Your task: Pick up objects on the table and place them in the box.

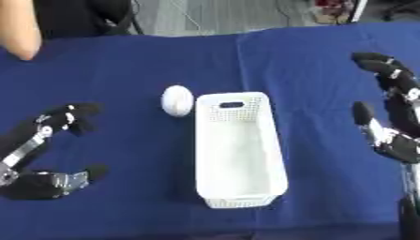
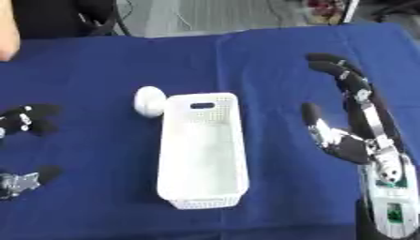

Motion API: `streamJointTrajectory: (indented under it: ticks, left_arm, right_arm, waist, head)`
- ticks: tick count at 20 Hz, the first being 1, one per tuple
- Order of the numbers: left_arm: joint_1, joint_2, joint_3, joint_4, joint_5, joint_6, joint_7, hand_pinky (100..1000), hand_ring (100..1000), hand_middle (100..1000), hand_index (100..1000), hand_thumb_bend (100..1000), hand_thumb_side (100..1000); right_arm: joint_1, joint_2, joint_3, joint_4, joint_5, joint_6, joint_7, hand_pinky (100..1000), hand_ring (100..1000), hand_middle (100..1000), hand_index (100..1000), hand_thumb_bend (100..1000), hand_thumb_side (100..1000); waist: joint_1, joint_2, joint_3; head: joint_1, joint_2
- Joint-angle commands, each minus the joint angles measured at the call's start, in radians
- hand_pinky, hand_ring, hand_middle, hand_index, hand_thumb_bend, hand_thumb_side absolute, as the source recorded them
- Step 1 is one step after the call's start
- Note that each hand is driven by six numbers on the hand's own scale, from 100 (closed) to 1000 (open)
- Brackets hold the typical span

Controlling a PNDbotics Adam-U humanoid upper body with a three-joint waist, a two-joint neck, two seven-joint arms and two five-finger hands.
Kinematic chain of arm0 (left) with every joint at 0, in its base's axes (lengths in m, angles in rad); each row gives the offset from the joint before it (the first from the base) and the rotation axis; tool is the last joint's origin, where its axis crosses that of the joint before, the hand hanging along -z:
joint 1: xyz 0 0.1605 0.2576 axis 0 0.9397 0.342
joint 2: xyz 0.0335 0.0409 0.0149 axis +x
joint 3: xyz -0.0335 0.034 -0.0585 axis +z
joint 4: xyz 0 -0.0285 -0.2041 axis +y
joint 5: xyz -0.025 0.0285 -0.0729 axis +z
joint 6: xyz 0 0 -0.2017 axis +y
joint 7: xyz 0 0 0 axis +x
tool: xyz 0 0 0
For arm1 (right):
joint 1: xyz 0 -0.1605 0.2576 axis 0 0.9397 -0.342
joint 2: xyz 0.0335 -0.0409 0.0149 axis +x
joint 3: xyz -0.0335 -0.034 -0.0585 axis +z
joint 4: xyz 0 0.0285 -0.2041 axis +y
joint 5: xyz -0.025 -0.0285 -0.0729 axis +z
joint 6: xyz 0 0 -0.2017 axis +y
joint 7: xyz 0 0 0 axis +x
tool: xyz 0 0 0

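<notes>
One white plastic box (image 1: 239, 150) stands lengthwise on the desk (image 1: 123, 65), which is draped in blue cloth, and its inside looks empty. One white ball (image 1: 177, 100) lies on the cloth just beside the box's far left corner. The left hand (image 1: 37, 154) hovers at the left, fingers (image 1: 70, 117) spread and holding nothing. The right hand (image 2: 357, 136) is at the right, well apart from the box, fingers extended and empty.
</notes>
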Motion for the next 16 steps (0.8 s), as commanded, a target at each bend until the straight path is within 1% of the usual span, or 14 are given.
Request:
streamJointTrajectory:
  ticks: [1,3,4,5,8,9,10,11,16]
  left_arm:
    - [-0.02,0.048,-0.003,0.001,0.026,-0.004,0.006,650,682,902,942,844,596]
    - [-0.039,0.056,-0.007,0.016,0.045,0.005,0.016,638,672,901,936,843,592]
    - [-0.048,0.059,-0.009,0.024,0.054,0.01,0.022,648,680,901,941,844,596]
    - [-0.055,0.061,-0.01,0.029,0.061,0.012,0.025,633,669,906,932,843,587]
    - [-0.1,0.066,-0.017,0.057,0.079,0.026,0.039,633,671,913,928,843,583]
    - [-0.119,0.066,-0.019,0.068,0.082,0.03,0.043,663,729,931,926,846,578]
    - [-0.143,0.065,-0.023,0.085,0.083,0.034,0.046,663,729,931,926,846,578]
    - [-0.165,0.064,-0.03,0.103,0.083,0.035,0.048,706,779,929,926,845,576]
    - [-0.259,0.056,-0.072,0.191,0.081,0.014,0.028,708,781,926,925,842,586]
  right_arm:
    - [-0.002,-0.011,0.003,-0.016,-0.003,0.001,0.002,1000,897,842,847,290,507]
    - [-0.001,-0.011,0.003,-0.016,-0.003,0.001,0.003,1000,897,842,847,290,507]
    - [-0.001,-0.01,0.003,-0.016,-0.003,0.001,0.003,1000,897,842,847,290,507]
    - [-0.001,-0.011,0.003,-0.016,-0.003,0.001,0.003,1000,896,841,847,289,507]
    - [0.002,-0.01,0.003,-0.015,-0.003,0.001,0.004,1000,896,841,847,289,507]
    - [0.003,-0.01,0.003,-0.014,-0.003,0.0,0.005,1000,896,841,847,288,508]
    - [0.003,-0.01,0.004,-0.013,-0.004,0.0,0.006,1000,896,841,847,288,508]
    - [0.003,-0.01,0.004,-0.012,-0.004,-0.001,0.006,1000,897,842,847,288,508]
    - [0.003,-0.011,0.006,-0.007,-0.007,-0.005,0.008,1000,898,842,847,287,509]
  waist:
    - [0.002,-0.013,-0.002]
    - [0.002,-0.014,-0.003]
    - [0.002,-0.014,-0.003]
    - [0.002,-0.015,-0.003]
    - [0.001,-0.017,-0.002]
    - [0.001,-0.018,-0.002]
    - [0.0,-0.019,-0.001]
    - [-0.001,-0.021,-0.001]
    - [-0.007,-0.024,0.001]
  head:
    - [-0.01,-0.006]
    - [-0.011,-0.006]
    - [-0.012,-0.006]
    - [-0.012,-0.005]
    - [-0.012,-0.002]
    - [-0.012,0.0]
    - [-0.012,0.001]
    - [-0.011,0.001]
    - [-0.009,0.0]
